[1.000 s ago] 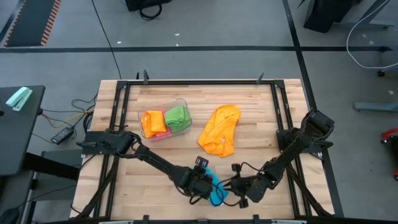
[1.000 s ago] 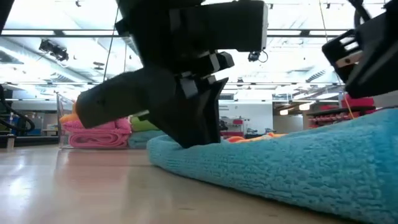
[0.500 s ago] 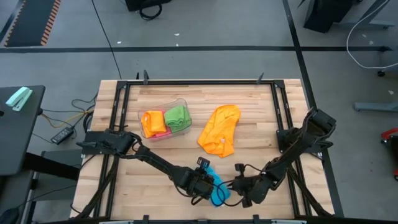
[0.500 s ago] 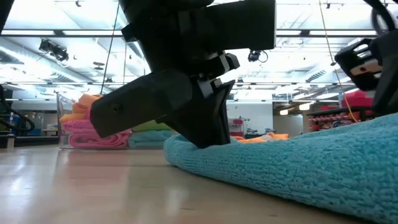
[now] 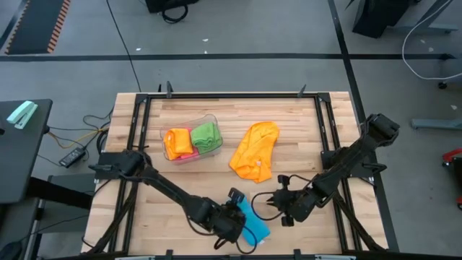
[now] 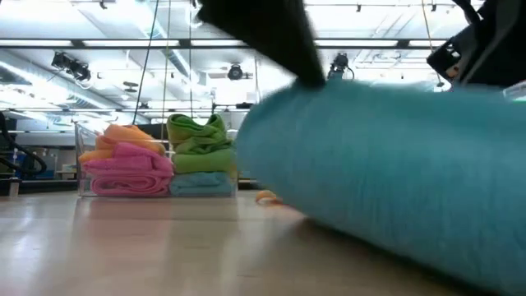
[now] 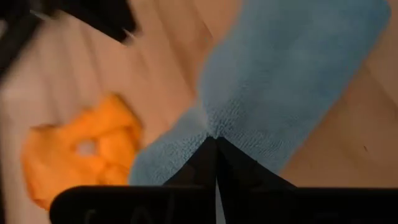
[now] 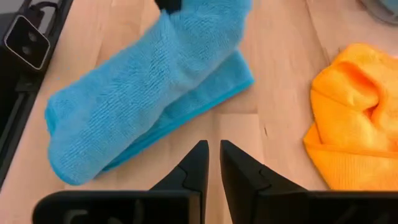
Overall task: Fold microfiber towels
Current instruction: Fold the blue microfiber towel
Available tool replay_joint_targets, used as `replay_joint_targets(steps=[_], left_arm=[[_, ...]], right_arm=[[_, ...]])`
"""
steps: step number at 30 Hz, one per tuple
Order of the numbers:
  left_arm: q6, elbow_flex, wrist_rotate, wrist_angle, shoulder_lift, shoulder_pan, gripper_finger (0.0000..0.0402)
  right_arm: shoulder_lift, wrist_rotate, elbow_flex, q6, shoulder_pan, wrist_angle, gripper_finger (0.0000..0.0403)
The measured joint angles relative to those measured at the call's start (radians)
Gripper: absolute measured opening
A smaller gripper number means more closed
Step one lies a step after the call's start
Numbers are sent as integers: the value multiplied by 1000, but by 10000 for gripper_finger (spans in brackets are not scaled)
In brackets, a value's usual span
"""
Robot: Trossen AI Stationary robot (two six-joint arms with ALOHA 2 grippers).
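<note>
Already we have some towels done: folded pink (image 6: 127, 171), green (image 5: 206, 136) and orange (image 5: 175, 140) cloths sit stacked in the clear tub (image 5: 189, 123) toward the far left of the table (image 5: 303, 123). We judge the task roughly midway, since two towels remain out on the wood.

Our left gripper (image 7: 215, 138) is at the near edge of the table, its fingers pinched together on an edge of the sky blue towel (image 5: 253, 222). From the table-level camera the cloth hangs lifted and bulging, so we read this as a fold in progress. It is doubled over on itself, one layer lying on another, with a rounded roll at one end and a thin bright hem showing along the lower layer. The pile looks soft and nubbly.

Our right gripper (image 8: 212, 155) hovers just beside the blue towel, over bare wood, its fingers nearly together and holding nothing.

The loose orange towel (image 5: 255, 150) lies crumpled near the middle of the table, well apart from the tub, bunched with deep creases. We judge it is next, and it needs flattening before folding.
</note>
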Motion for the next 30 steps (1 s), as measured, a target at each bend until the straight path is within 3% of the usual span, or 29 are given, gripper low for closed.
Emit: replay_joint_targets(steps=[6, 9, 14, 18, 24, 30], left_arm=[[107, 1, 10, 41, -80, 19, 8], [57, -14, 81, 44, -92, 45, 12], [6, -125, 113, 21, -69, 108, 35], [7, -208, 149, 134, -73, 150, 50], [0, -251, 246, 184, -73, 180, 106], [-9, -233, 250, 209, -90, 173, 163]], right_arm=[[-25, -28, 2, -69, -34, 1, 48], [-30, -26, 11, -82, -60, 3, 48], [-31, -21, 12, -79, -83, -5, 48], [-30, -21, 12, -79, -83, -8, 48], [-30, -17, 12, -67, -83, -46, 48], [-30, 29, 11, -57, -54, -69, 48]])
